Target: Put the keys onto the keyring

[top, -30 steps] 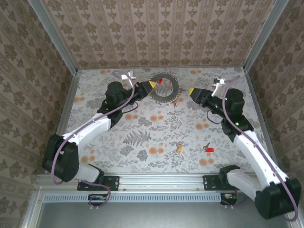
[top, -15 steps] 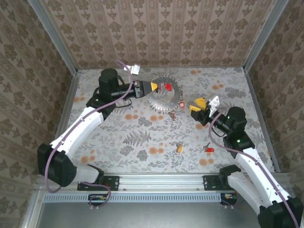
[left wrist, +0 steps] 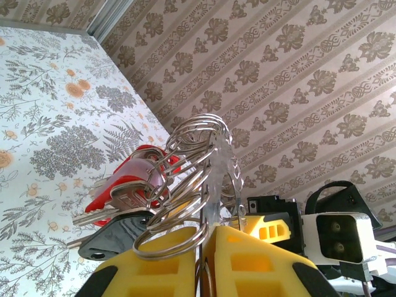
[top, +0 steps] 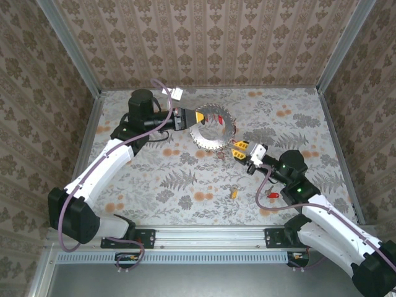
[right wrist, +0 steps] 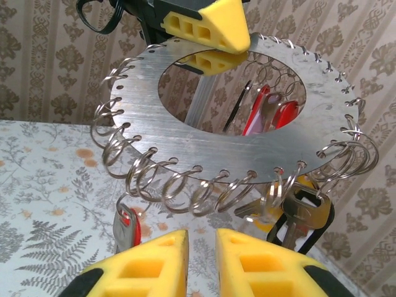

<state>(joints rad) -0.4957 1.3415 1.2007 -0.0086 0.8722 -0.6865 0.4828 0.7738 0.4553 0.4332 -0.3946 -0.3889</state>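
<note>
table point(top: 185, 179) flowered, patterned walls point(top: 204, 37) around | keyring point(right wrist: 204, 145) held up, pinched by left gripper point(top: 201, 115) | right gripper point(right wrist: 202, 241) slightly parted beside its rim | loose on table, two counted: yellow key point(top: 234, 192), red key point(top: 271, 195)

Overhead and wrist close-ups share the keyring point(right wrist: 223, 145).

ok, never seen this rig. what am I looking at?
Two robot arms bolted to a table. One camera looks down from above; one rides on each wrist, so the yellow blocks there are that arm's fingers. The left gripper clamps the keyring, a flat metal ring edged with wire loops, off the table; red and black keys hang from it. The right gripper faces it, jaws slightly apart, empty. A yellow-orange key and a red key lie loose on the table.
</note>
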